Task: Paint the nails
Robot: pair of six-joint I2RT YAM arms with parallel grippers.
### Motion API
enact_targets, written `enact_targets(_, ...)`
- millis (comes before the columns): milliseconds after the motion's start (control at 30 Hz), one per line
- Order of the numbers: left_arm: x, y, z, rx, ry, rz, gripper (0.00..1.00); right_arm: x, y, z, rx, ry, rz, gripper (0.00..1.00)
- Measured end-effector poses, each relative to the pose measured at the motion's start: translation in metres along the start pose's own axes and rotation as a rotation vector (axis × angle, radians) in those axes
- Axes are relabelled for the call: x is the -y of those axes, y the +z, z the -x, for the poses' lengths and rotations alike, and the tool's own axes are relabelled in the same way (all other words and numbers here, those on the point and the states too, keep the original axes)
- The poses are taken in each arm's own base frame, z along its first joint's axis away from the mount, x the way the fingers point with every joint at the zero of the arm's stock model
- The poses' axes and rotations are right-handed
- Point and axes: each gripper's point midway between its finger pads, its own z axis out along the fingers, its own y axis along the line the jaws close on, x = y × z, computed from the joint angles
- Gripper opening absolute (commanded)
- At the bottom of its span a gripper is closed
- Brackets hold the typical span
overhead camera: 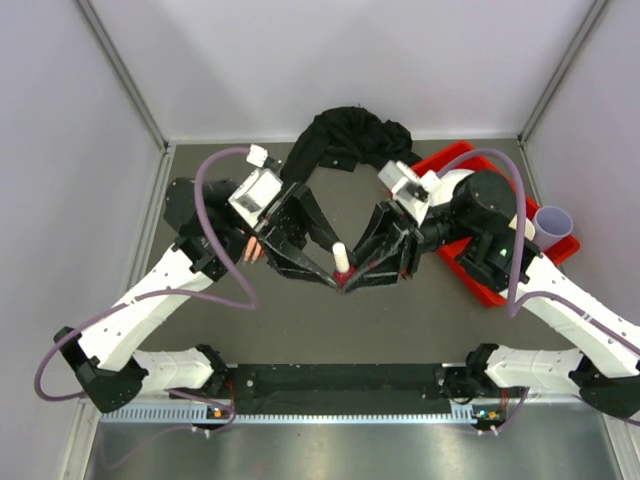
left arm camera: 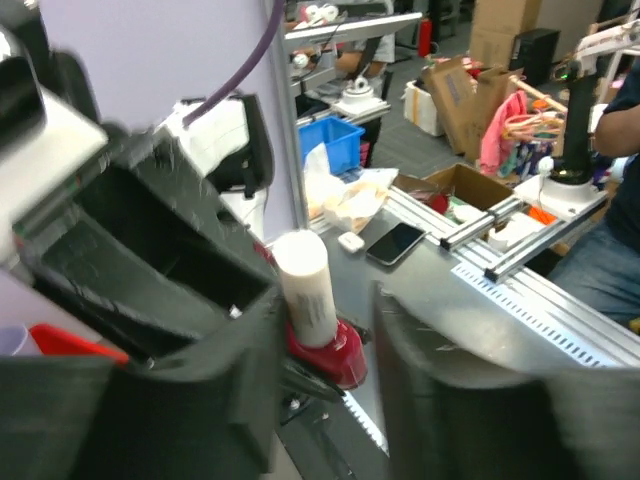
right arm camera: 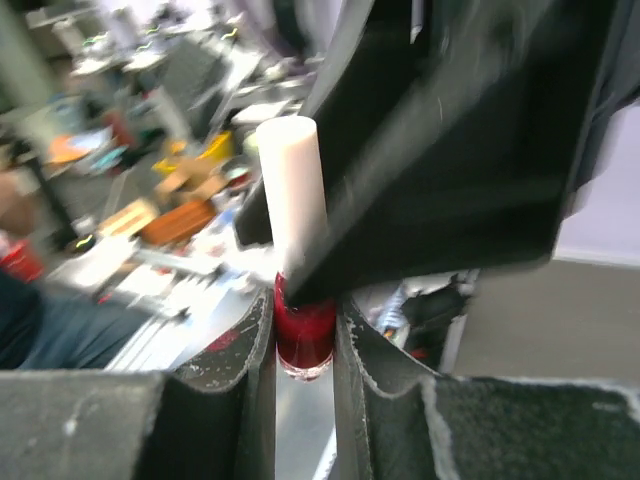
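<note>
Left of the polish bottle [overhead camera: 341,262], the mannequin hand [overhead camera: 254,250] is almost wholly hidden under the left arm [overhead camera: 150,300]; only a peach sliver shows, its nails indiscernible. Right of the bottle, the right arm [overhead camera: 480,215] covers part of the red tray [overhead camera: 478,283]. Around the bottle, the left claw [left arm camera: 330,395] is blurred.

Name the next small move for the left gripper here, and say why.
Probably open the left gripper further and back it away from the bottle. The right gripper is clamped on the red polish bottle, holding it upright. The cap is on the bottle, and the left jaws stand apart on either side of it, so no brush is out for the nails yet.
</note>
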Motion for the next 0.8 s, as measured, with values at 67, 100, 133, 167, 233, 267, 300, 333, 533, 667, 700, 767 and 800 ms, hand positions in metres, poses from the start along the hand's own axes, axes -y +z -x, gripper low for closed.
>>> enact_targets(67, -0.008, -0.015, -0.008, -0.033, -0.021, 0.041, 0.69, 0.014, -0.001, 0.01, 0.029, -0.031, -0.075, 0.0)
enact_targets(100, -0.012, -0.02, -0.007, -0.035, -0.011, 0.067, 0.99, 0.023, -0.003, 0.012, 0.037, -0.038, -0.124, 0.0)
enact_targets(133, -0.014, -0.026, -0.006, -0.038, -0.008, 0.094, 0.99, 0.03, -0.005, 0.013, 0.042, -0.047, -0.157, 0.0)
enact_targets(167, -0.016, -0.033, -0.006, -0.048, -0.006, 0.117, 0.99, 0.038, -0.007, 0.013, 0.044, -0.055, -0.2, 0.0)
enact_targets(233, -0.019, -0.042, -0.003, -0.051, -0.005, 0.168, 0.99, 0.047, -0.011, 0.013, 0.038, -0.075, -0.25, 0.0)
enact_targets(267, -0.021, -0.047, -0.002, -0.051, -0.005, 0.194, 0.99, 0.048, -0.011, 0.013, 0.034, -0.088, -0.261, 0.0)
enact_targets(300, -0.025, -0.052, -0.002, -0.052, -0.006, 0.221, 0.99, 0.049, -0.013, 0.015, 0.031, -0.102, -0.276, 0.0)
enact_targets(333, -0.031, -0.057, -0.003, -0.05, -0.015, 0.256, 0.99, 0.05, -0.015, 0.015, 0.028, -0.118, -0.294, 0.0)
enact_targets(533, -0.076, -0.094, -0.007, -0.032, -0.088, 0.543, 0.99, 0.062, -0.028, 0.009, -0.006, -0.155, -0.413, 0.0)
enact_targets(667, -0.103, -0.119, -0.008, 0.006, -0.133, 0.782, 0.87, 0.083, -0.044, 0.002, -0.036, -0.145, -0.566, 0.0)
enact_targets(700, -0.107, -0.124, -0.008, 0.018, -0.143, 0.835, 0.86, 0.088, -0.048, 0.001, -0.04, -0.141, -0.604, 0.0)
enact_targets(767, -0.113, -0.134, -0.006, 0.041, -0.158, 0.92, 0.85, 0.102, -0.06, -0.001, -0.052, -0.136, -0.704, 0.0)
enact_targets(800, -0.115, -0.138, -0.004, 0.055, -0.164, 0.957, 0.84, 0.108, -0.065, -0.002, -0.057, -0.133, -0.747, 0.0)
